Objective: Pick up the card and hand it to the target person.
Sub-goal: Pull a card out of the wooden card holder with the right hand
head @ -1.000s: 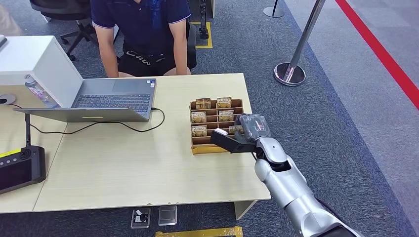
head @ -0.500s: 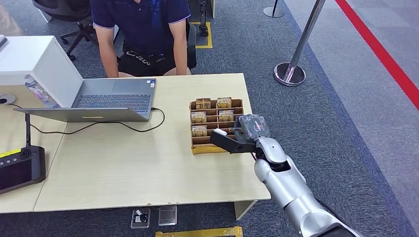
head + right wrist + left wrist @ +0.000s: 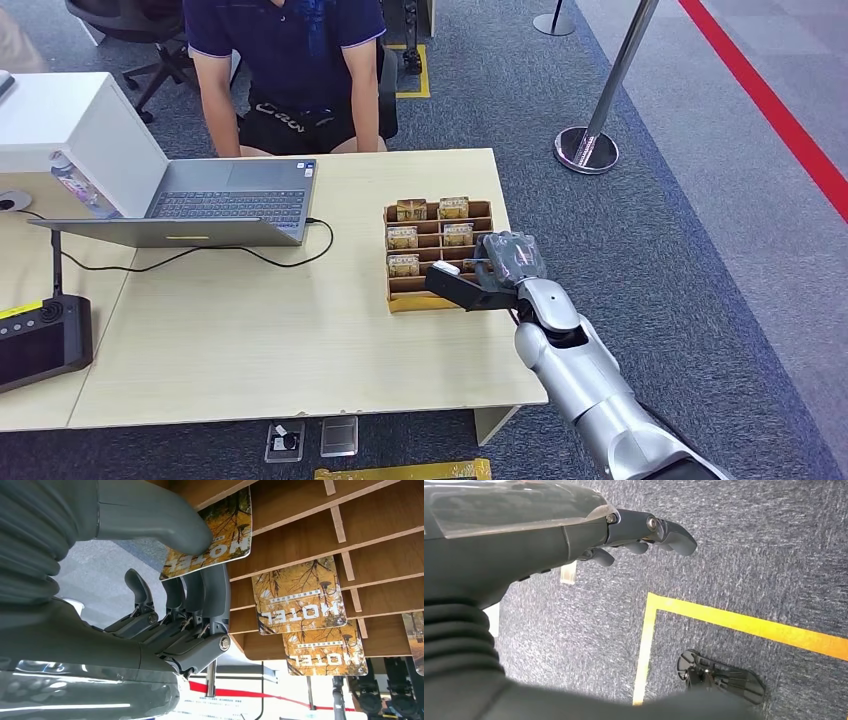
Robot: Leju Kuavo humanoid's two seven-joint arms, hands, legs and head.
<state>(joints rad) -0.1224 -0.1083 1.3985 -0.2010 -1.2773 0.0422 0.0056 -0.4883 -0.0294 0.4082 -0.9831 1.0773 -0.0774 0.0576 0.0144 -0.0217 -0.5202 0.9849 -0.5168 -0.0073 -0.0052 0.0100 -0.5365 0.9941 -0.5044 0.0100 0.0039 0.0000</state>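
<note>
So the right hand [image 3: 497, 268] is parked at the near right corner of the wooden card rack [image 3: 437, 222] on the light wood table [image 3: 260, 330]. From the right wrist view you can see it's got a card [image 3: 212, 535] pinched, thick thumb [image 3: 160, 517] pressing on the printed face and the darker fingers [image 3: 207, 592] curled behind it. The card is an autumn-tree design with HOTEL printed on it, and its far edge sits in or right at its slot, can't tell which. 2 more matching cards [image 3: 300, 597] stand in the slots just beside it.

Left hand [image 3: 644, 532] hangs over the grey carpet with a yellow floor line [image 3: 729, 622], holding nothing, fingers open and extended.

Across the table a person in a dark blue shirt [image 3: 290, 60] sits behind an open laptop [image 3: 215, 205]
</note>
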